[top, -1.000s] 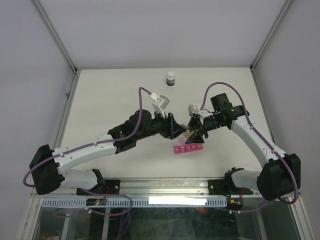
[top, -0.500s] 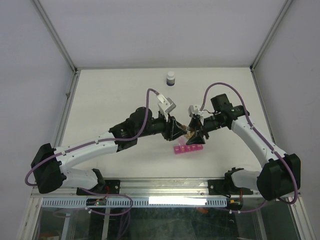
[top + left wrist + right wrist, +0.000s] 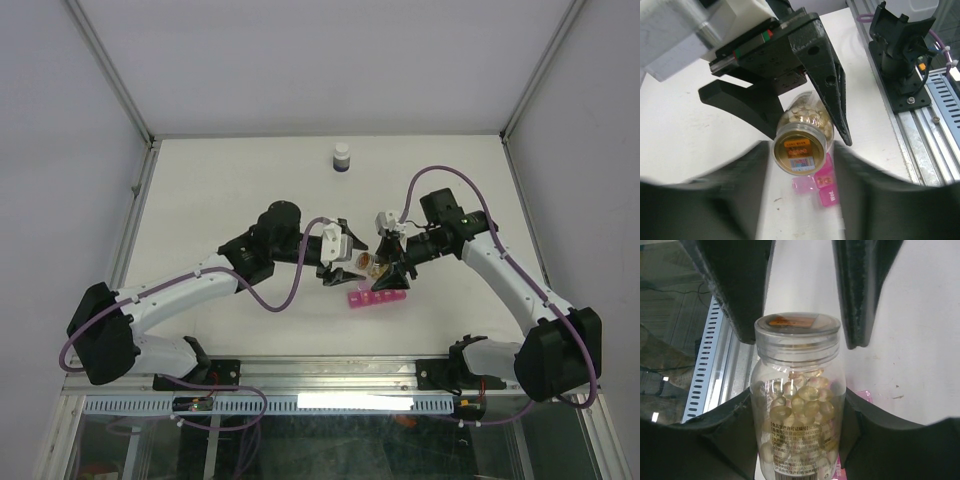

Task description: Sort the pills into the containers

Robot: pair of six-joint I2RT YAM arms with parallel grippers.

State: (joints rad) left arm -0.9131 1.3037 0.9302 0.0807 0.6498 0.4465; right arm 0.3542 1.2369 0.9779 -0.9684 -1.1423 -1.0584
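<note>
Only bit I can actually read is "Wed." on a lid of the pink pill organiser [image 3: 821, 184]. The bottle [image 3: 797, 405] label print's too tiny.

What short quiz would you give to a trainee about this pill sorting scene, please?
1. True or false: the right pincer grips the clear pill bottle.
2. Where is the pink pill organiser? A) on the table, close to the held bottle; B) at the table's far edge; C) on the metal rail.
3. Fill in: the bottle's cap is ___ (on/off).
Key: 1 true; 2 A; 3 on.
</note>
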